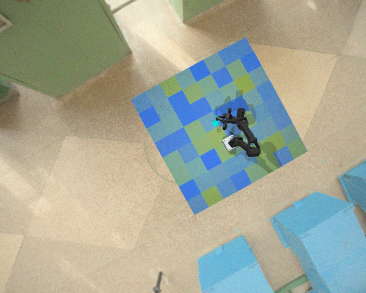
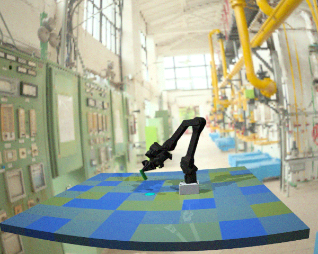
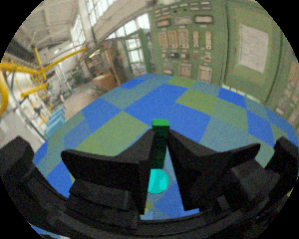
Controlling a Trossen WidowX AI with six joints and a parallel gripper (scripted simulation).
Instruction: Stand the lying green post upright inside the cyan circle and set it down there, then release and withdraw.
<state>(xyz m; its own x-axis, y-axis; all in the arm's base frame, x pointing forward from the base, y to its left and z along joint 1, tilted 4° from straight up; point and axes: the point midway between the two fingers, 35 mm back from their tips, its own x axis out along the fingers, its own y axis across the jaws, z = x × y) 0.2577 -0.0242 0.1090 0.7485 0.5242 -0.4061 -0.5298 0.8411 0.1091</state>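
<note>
The green post [image 1: 216,117] [image 2: 143,174] [image 3: 160,141] is held clear of the table, steep but still tilted in the exterior view. My gripper [image 1: 218,118] [image 2: 142,166] [image 3: 159,133] is shut on it near its upper part; the fingers hide part of its sides in the wrist view. The flat cyan circle [image 1: 215,123] [image 2: 149,193] [image 3: 158,184] lies on the table. In the wrist view it shows between the fingers, just below the post's visible lower part. From above, the post is slightly beside the circle, towards the image top.
The table [image 1: 177,166] [image 2: 164,229] [image 3: 125,131] has a blue and green patchwork top. The arm's white base block [image 1: 228,143] [image 2: 188,188] stands on it, to the right of the circle in the exterior view. No other loose object shows on the table.
</note>
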